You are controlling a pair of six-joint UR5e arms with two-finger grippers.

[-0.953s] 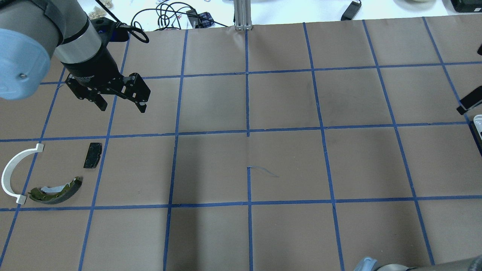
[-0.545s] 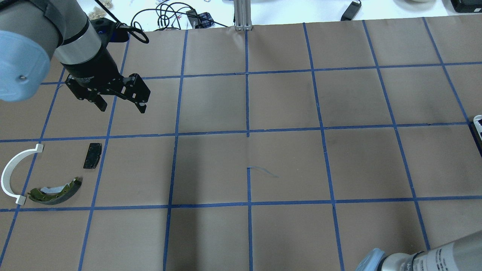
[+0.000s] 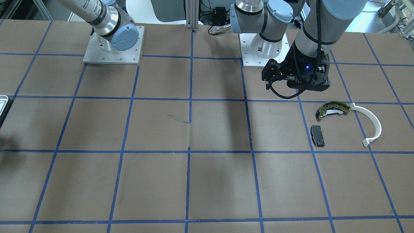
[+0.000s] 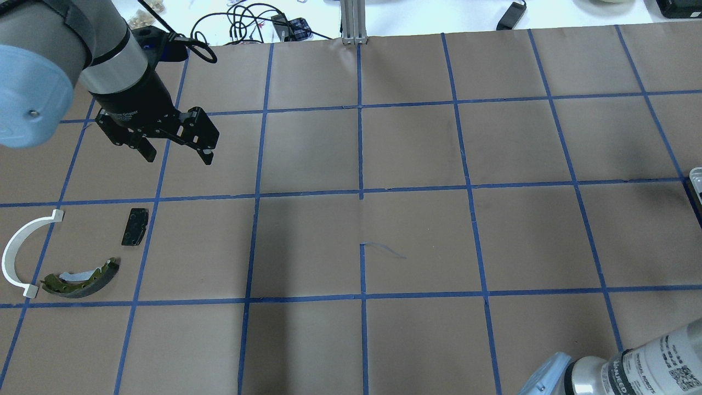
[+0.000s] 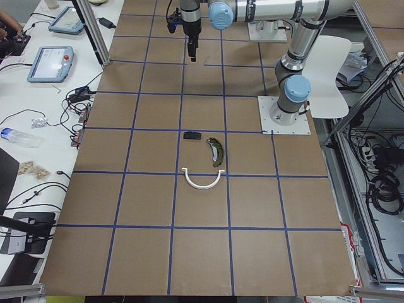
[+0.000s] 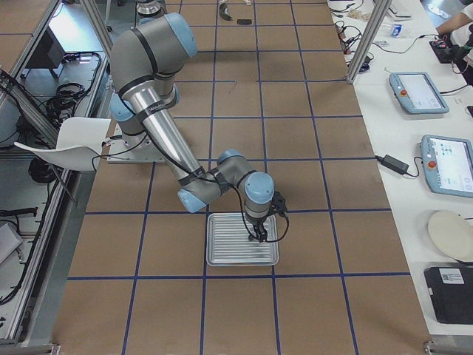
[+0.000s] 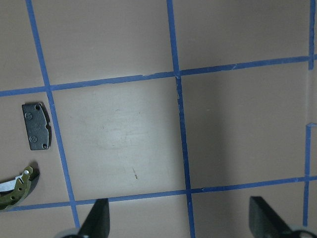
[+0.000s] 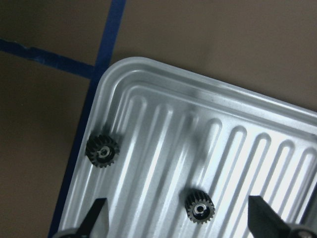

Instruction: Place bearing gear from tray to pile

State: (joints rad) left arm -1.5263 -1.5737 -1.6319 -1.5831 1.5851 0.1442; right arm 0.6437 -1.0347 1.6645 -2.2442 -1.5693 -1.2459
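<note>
The tray is a ribbed silver tray; it shows whole in the exterior right view and as a sliver at the overhead view's right edge. Two small black bearing gears lie in its corner. My right gripper is open just above the tray, with the second gear roughly between its fingers. The pile is an olive brake shoe, a white arc and a black pad. My left gripper is open and empty, hovering beyond the pad.
Brown paper with a blue tape grid covers the table. Cables and a metal post sit at the far edge. My right arm's elbow shows at the overhead view's lower right.
My right gripper has left the overhead view's right edge, and its arm's elbow has come further in at the lower right. The left arm and the pile have not moved.
</note>
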